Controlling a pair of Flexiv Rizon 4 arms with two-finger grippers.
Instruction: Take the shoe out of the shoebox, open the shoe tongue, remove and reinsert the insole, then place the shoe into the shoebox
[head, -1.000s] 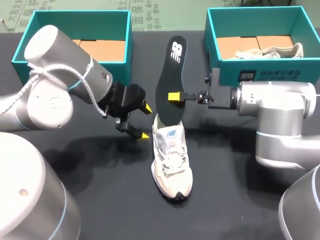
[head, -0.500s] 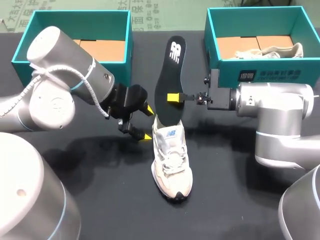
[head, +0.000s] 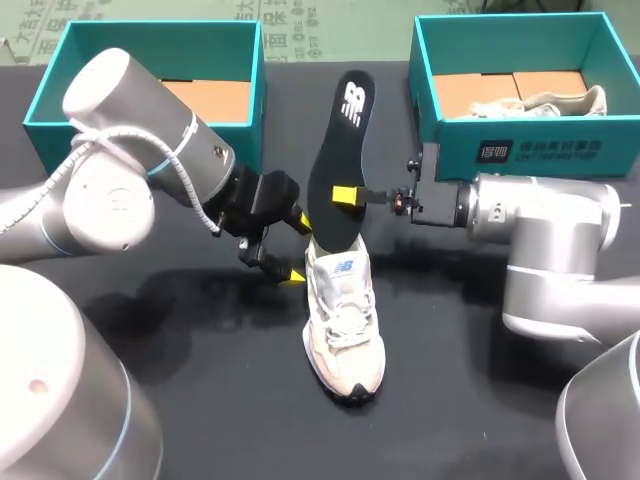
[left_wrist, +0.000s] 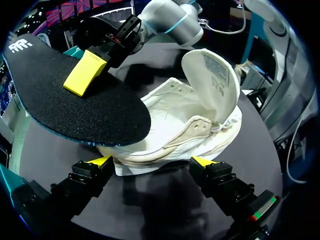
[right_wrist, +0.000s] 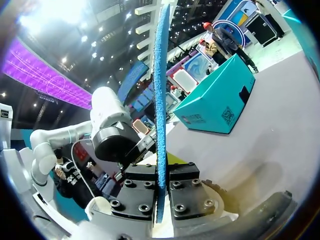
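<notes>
**Black tabletop (head: 200, 400): insole meets shoe**

At the back left corner sits a teal shoebox (head: 250, 110). The left hand (head: 296, 249), fingers spread, hovers just beside the heel of the white shoe (head: 345, 320) mid-tabletop. The right hand (head: 345, 195) is clenched on the black insole (head: 338, 170), whose lower end meets the shoe's opening. A second shoebox (head: 520, 150) stands at the back right corner.

White logo (head: 352, 103) on insole (head: 335, 165) — printed label (head: 496, 152) on shoebox (head: 570, 150)
</notes>
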